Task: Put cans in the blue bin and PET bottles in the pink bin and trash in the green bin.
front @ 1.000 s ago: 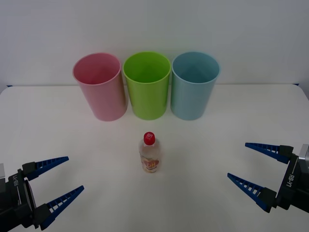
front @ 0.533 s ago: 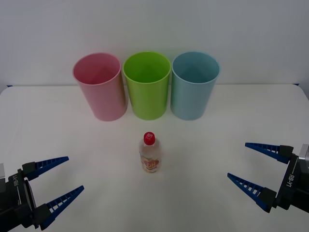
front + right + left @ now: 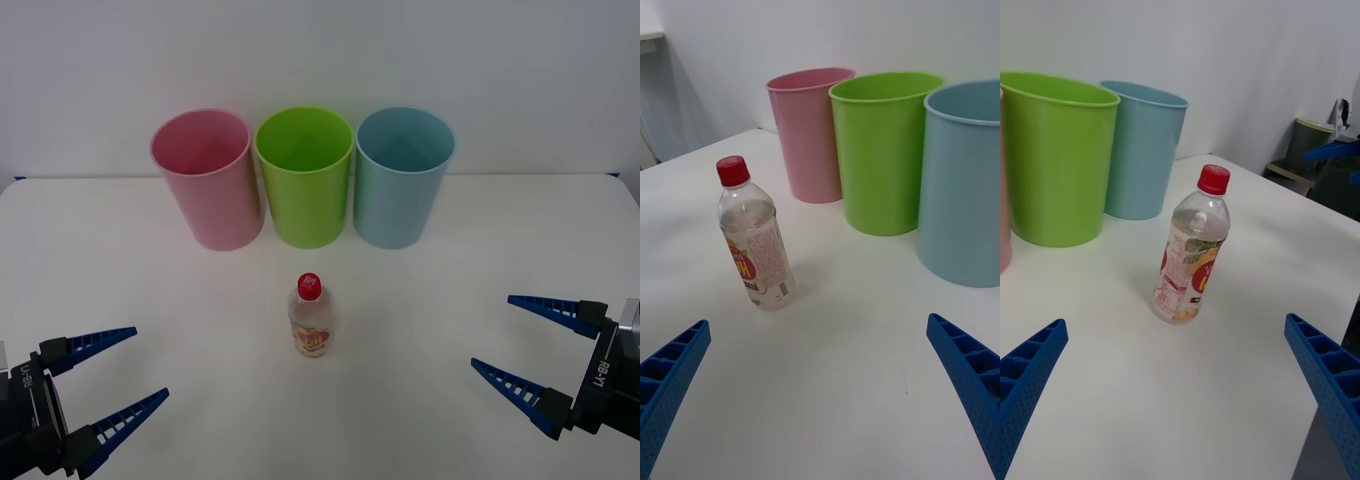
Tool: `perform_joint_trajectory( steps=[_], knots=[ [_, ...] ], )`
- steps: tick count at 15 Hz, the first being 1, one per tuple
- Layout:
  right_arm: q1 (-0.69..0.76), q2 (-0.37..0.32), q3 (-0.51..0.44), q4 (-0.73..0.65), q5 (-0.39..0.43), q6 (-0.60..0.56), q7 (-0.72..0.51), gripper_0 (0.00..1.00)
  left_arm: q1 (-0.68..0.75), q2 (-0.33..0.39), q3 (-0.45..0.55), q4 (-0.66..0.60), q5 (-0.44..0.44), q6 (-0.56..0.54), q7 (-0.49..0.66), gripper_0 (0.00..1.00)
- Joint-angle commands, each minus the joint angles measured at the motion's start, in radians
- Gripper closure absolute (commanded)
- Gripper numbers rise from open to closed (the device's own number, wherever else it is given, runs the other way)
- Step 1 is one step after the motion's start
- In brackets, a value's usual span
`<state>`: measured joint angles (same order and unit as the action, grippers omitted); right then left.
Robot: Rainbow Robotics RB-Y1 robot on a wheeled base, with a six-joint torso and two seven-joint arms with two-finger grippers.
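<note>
A clear PET bottle [image 3: 310, 318] [image 3: 755, 238] [image 3: 1191, 251] with a red cap and a yellow-and-red label stands upright mid-table. Behind it, side by side, stand the pink bin [image 3: 208, 180] [image 3: 809, 135], the green bin [image 3: 305, 178] [image 3: 884, 150] [image 3: 1052, 161] and the blue bin [image 3: 402, 178] [image 3: 966, 187] [image 3: 1142, 150]. My left gripper [image 3: 150, 362] [image 3: 1174, 322] hangs open at the near left. Open too, my right gripper [image 3: 491, 330] [image 3: 818, 322] sits at the near right. Both are well apart from the bottle and hold nothing. Cans and trash are out of view.
The white table [image 3: 100, 250] stretches wide on both sides of the bottle and between it and the bins. A white wall rises just behind the bins. A dark bin-like object [image 3: 1311, 146] stands off the table beyond its right edge.
My left gripper has slipped slightly back toward the near edge. The bottle, the bins and the right gripper stay where they were.
</note>
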<state>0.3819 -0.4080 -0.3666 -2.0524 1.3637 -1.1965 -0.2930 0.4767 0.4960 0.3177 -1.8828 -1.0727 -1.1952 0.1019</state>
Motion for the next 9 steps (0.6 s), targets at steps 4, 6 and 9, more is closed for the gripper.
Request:
perform_joint_trajectory(
  steps=[4, 6, 9],
  knots=[
    [0.000, 0.000, 0.000, 0.000, 0.000, 0.000, 0.000, 0.00, -0.003, 0.001, -0.060, -0.007, -0.018, 0.003, -0.031, 0.00],
    [0.000, 0.000, 0.000, 0.000, 0.000, 0.000, 0.000, 0.00, -0.024, 0.001, -0.123, 0.007, -0.019, 0.023, -0.042, 0.00],
    [0.000, 0.000, 0.000, 0.000, 0.000, 0.000, 0.000, 0.00, -0.104, -0.007, -0.230, 0.060, -0.019, 0.124, -0.117, 0.00]
  ],
)
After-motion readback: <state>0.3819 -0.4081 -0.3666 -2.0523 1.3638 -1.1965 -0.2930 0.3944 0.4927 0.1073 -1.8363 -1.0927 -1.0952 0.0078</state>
